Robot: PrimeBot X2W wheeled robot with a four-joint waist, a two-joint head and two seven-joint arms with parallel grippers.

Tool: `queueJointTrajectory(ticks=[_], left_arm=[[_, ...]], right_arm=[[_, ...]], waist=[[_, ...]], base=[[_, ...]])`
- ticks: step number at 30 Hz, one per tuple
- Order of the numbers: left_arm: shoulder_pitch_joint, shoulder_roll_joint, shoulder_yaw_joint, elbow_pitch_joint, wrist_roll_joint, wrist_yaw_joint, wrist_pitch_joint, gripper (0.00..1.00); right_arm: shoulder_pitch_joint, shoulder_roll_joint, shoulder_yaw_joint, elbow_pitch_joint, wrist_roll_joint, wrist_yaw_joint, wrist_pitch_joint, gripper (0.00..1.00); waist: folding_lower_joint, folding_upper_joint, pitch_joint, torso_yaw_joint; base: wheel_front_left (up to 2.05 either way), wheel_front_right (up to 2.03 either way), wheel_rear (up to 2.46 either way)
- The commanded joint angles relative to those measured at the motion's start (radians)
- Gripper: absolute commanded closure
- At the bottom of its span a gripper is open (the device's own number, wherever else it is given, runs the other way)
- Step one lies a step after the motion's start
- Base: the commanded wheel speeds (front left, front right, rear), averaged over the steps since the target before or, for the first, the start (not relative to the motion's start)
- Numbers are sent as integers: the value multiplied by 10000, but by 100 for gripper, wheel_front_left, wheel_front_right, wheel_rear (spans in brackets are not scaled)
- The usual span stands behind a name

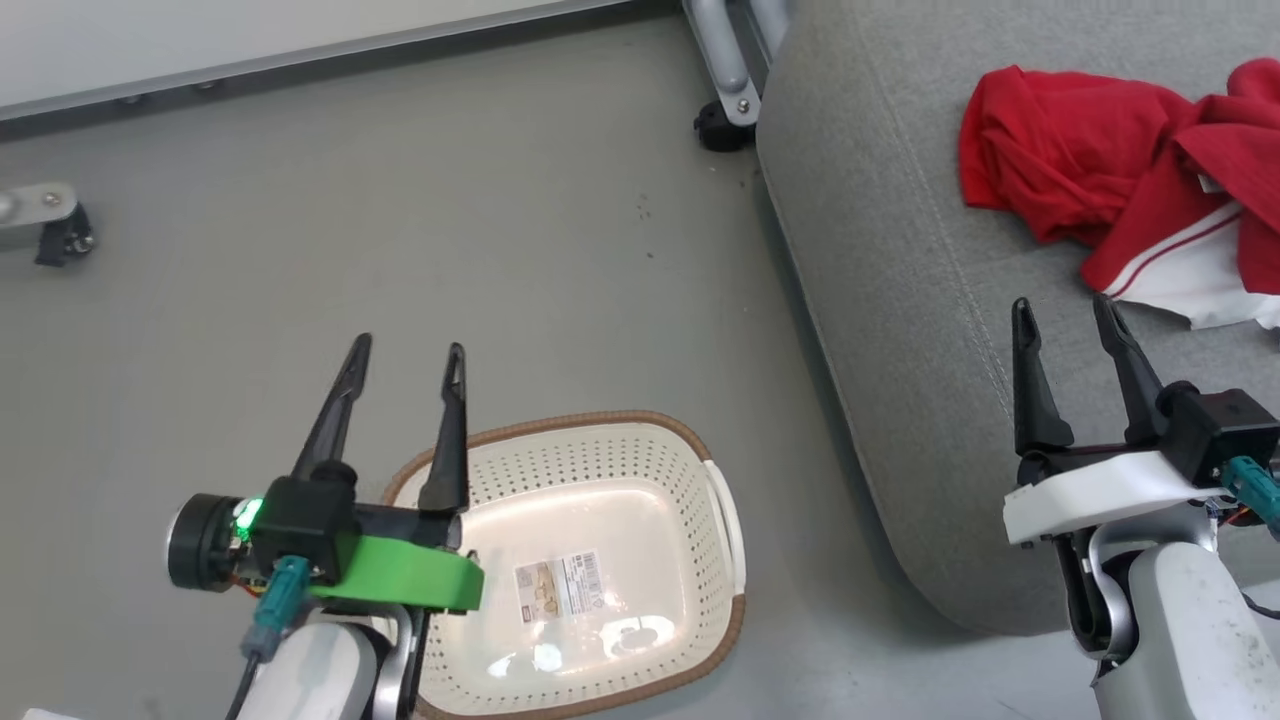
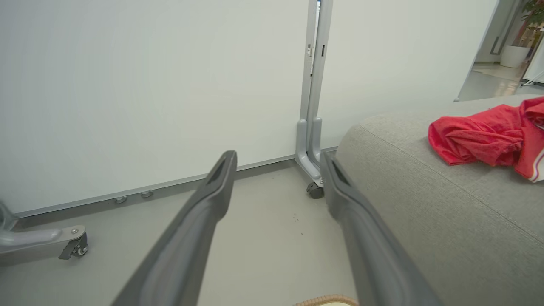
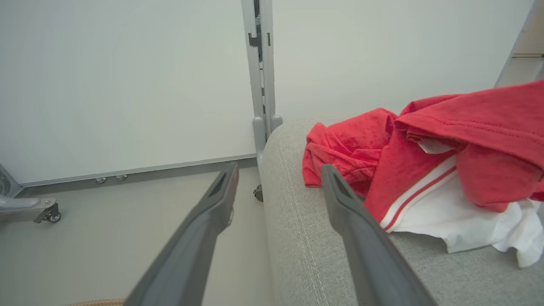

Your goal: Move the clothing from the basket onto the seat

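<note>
Head view: basket sits on the floor at lower centre, with a paper label stuck to its bottom. Both garments lie on the seat at upper right. The plain red garment is bunched up, and the red-and-white garment touches it on the right (white panel and stripe trim toward the frame's right edge). Left tool at lower left has its fingers spread apart, and its right finger overlaps the basket's left rim in the picture. Right tool at lower right is over the seat, fingers likewise apart, tips near the white panel but not touching. A caster shows at top centre, beside the seat corner.
</note>
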Motion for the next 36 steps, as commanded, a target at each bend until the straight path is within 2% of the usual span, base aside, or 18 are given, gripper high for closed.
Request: queueJointTrajectory(ticks=[1, 8, 12, 20, 27, 36], left_arm=[[218, -37, 181, 57, -136, 100, -77, 0], [853, -85, 1197, 132, -231, 334, -68, 0], [1252, -131, 1590, 179, -277, 312, -70, 0], [2130, -199, 2106, 364, -344, -47, -72, 0], [2715, -180, 2165, 538, -262, -426, -73, 0], [3039, -201, 2100, 875, -121, -630, -62, 0]], right_arm=[[233, 76, 32, -214, -39, -14, 102, 0], [970, 232, 171, -1300, -238, -12, 778, 0], [1383, 314, 208, -1730, -315, -14, 1088, 0], [2343, 408, 247, -2359, -327, -14, 1577, 0], [3010, 448, 320, -2702, -277, -14, 1957, 0], [3569, 469, 418, -2977, -238, -14, 2206, 0]], waist=[[0, 0, -512, 656], [0, 0, -1045, 1380], [0, 0, -1331, 1584], [0, 0, -1999, 1739], [0, 0, -2476, 1714], [0, 0, -2768, 1666]], base=[[0, 0, 0], [0, 0, 0], [0, 0, 0], [0, 0, 0], [0, 0, 0], [0, 0, 0]])
